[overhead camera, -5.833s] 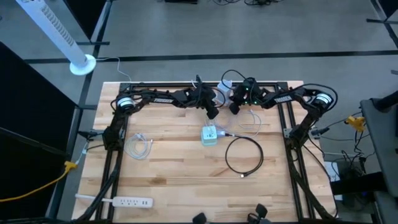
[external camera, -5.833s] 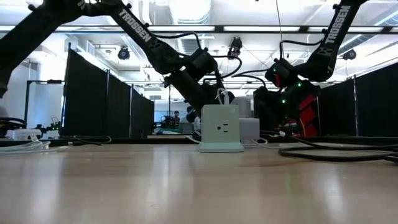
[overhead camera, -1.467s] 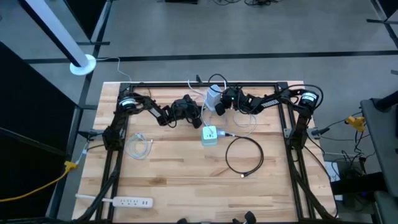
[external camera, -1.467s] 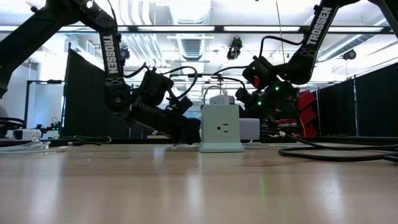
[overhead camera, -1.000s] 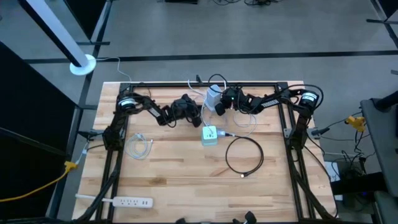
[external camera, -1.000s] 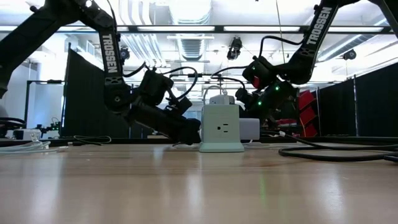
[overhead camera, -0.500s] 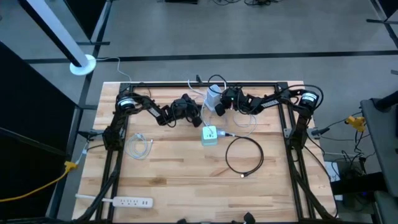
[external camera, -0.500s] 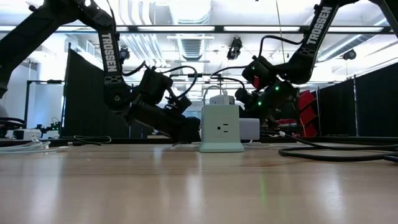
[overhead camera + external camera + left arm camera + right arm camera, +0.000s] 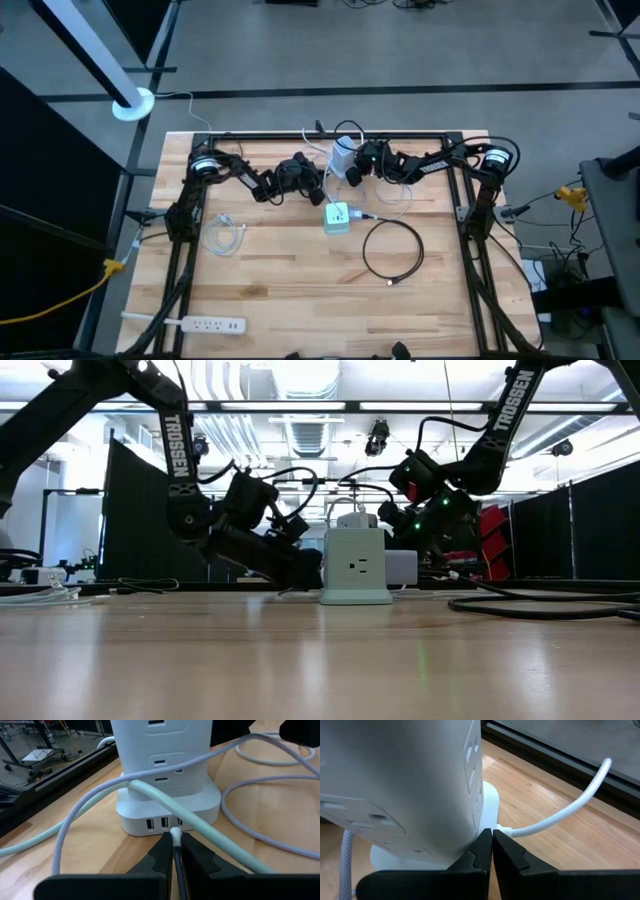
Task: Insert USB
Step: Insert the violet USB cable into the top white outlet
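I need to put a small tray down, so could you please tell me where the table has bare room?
Bare wood runs along the near edge between the white power strip and the black cable loop. The far middle is crowded: both arms, the power tower and pale cables.

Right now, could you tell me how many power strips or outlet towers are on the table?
3: a pale green outlet tower at the table's middle, a white power tower at the far middle, and a flat white power strip near the front-left corner. Others may be hidden behind the arms.
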Controlling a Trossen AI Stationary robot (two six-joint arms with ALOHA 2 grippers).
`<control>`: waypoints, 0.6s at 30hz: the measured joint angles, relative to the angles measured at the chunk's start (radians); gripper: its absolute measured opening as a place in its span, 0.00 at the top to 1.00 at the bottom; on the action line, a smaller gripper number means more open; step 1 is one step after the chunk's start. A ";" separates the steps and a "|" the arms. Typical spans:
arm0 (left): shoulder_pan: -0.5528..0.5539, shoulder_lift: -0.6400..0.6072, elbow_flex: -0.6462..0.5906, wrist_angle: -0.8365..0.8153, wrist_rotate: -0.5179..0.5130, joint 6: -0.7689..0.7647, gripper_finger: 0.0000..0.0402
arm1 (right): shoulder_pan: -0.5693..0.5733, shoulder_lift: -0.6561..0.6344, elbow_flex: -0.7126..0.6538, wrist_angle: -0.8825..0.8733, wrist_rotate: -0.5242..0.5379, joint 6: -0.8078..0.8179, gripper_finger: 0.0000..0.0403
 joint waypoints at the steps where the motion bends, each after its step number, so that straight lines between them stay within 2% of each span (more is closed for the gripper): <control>1: 0.000 0.001 0.000 0.000 0.000 -0.005 0.96 | 0.000 0.000 0.000 0.000 -0.001 0.000 1.00; 18: -0.005 0.003 0.001 0.015 0.001 -0.038 0.96 | 0.002 0.000 0.000 0.000 -0.002 0.000 1.00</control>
